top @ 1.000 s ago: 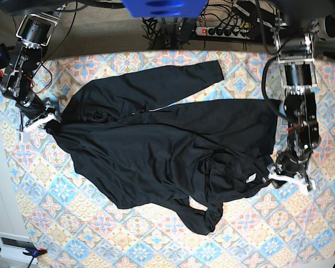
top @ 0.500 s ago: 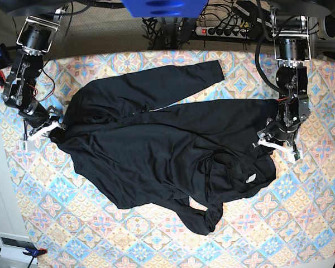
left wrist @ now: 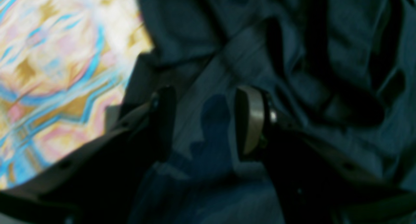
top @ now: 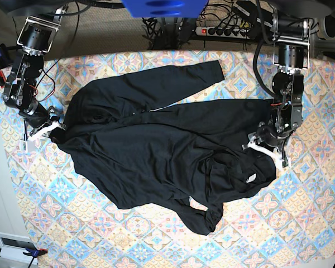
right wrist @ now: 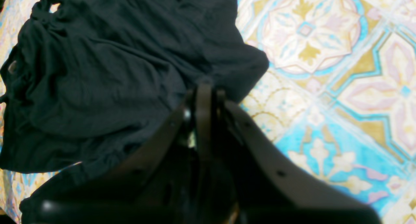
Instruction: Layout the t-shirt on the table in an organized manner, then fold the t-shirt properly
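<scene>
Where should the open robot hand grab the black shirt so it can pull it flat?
Best guess: the t-shirt edge under the left gripper, coming from above with the jaws straddling the fabric. That side lies bunched and wrinkled beside bare table, so pulling outward should smooth it. The right gripper is shut on the opposite edge, anchoring it.

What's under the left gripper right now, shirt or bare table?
Black fabric of the t-shirt lies under the open left gripper, near the shirt's edge. The patterned table shows beside it. Whatever lies beneath that fabric is covered.
</scene>
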